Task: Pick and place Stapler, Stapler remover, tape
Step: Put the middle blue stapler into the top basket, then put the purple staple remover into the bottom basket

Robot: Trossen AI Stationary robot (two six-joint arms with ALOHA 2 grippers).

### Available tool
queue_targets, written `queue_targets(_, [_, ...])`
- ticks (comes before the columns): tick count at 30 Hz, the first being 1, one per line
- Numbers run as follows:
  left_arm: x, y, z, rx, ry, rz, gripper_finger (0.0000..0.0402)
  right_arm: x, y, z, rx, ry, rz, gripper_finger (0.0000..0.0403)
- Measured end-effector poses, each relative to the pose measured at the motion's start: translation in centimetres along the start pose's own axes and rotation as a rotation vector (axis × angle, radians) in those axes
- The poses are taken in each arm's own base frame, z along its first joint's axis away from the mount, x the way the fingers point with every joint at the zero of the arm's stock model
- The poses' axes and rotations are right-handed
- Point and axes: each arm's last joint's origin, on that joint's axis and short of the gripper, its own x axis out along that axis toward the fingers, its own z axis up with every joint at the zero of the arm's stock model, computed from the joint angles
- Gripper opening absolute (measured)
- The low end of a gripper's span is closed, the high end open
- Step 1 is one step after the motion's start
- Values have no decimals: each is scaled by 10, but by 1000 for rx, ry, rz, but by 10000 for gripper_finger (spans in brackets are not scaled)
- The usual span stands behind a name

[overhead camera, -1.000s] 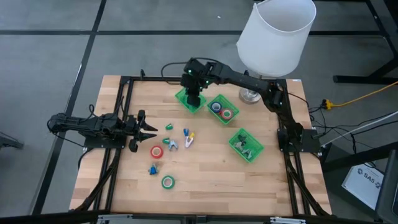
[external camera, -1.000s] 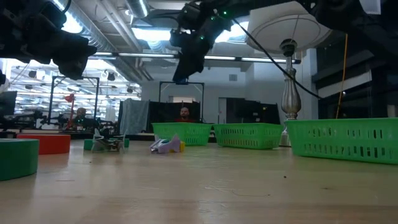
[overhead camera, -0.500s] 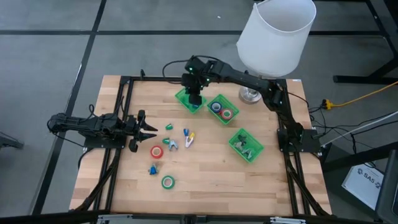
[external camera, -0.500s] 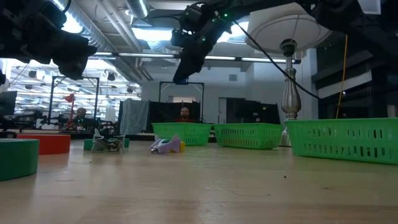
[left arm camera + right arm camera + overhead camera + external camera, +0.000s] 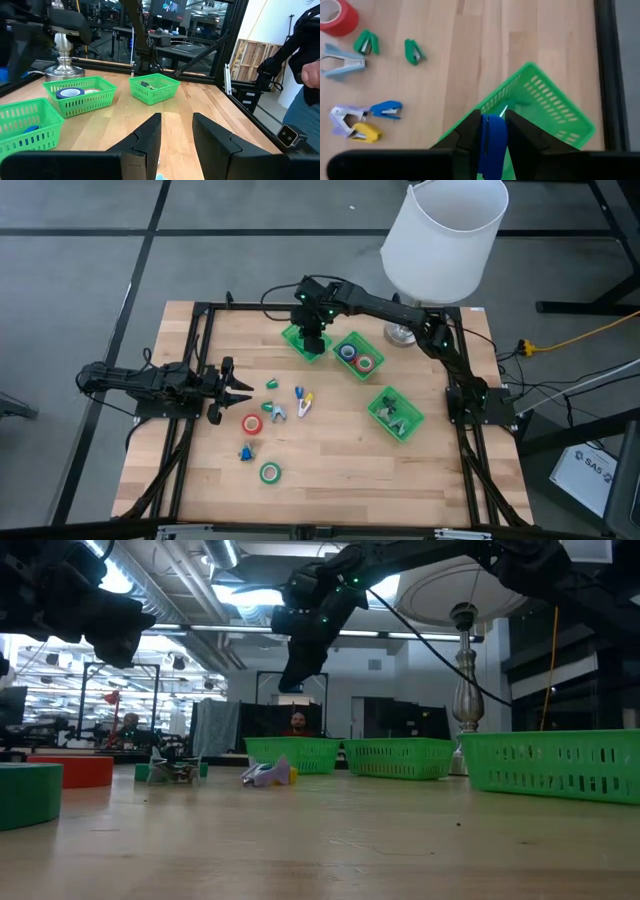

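Note:
My right gripper (image 5: 313, 338) hangs over the far-left green tray (image 5: 300, 345), shut on a blue stapler (image 5: 492, 142). On the wood lie a red tape roll (image 5: 252, 423), a green tape roll (image 5: 270, 473), small green (image 5: 271, 384) and blue (image 5: 299, 392) staplers, and staple removers (image 5: 278, 412). The middle tray (image 5: 358, 356) holds tape rolls. At the table's left edge my left gripper (image 5: 240, 387) waits level, open, with nothing between its fingers (image 5: 150, 137). My right gripper pinches the blue stapler's two long sides (image 5: 492, 131) between its two fingers. The fingers slant down from the table's far right and lie along the stapler. The stapler is lifted clear, above the green tray (image 5: 545, 107).
A third green tray (image 5: 396, 412) with small items sits at the right. A lamp with a large white shade (image 5: 444, 240) and a metal foot (image 5: 402, 332) stands at the far right edge. Bare wood lies toward the near edge.
My right gripper has sunk a little toward the far-left green tray and rolled slightly, still shut on the blue stapler.

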Motion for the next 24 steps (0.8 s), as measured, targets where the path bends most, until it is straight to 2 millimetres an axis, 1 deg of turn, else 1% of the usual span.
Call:
queue_targets(4, [0,0,0,0,-1,0,107,3,-1,-2,5,-1,32,83])
queue_targets(9, [0,0,0,0,-1,0,107,4,-6,-5,17,5,32,83])
queue_targets(12, [0,0,0,0,-1,1,107,3,-10,-7,29,8,35,93])
queue_targets(15, [0,0,0,0,-1,1,107,2,-14,-9,66,-7,81,117])
queue_targets(18, [0,0,0,0,-1,0,107,1,-16,-10,109,-18,105,150])
queue_targets(21, [0,0,0,0,-1,0,107,3,-17,-11,114,-14,107,184])
queue_targets(24, [0,0,0,0,-1,0,107,3,-17,-11,113,-15,107,210])
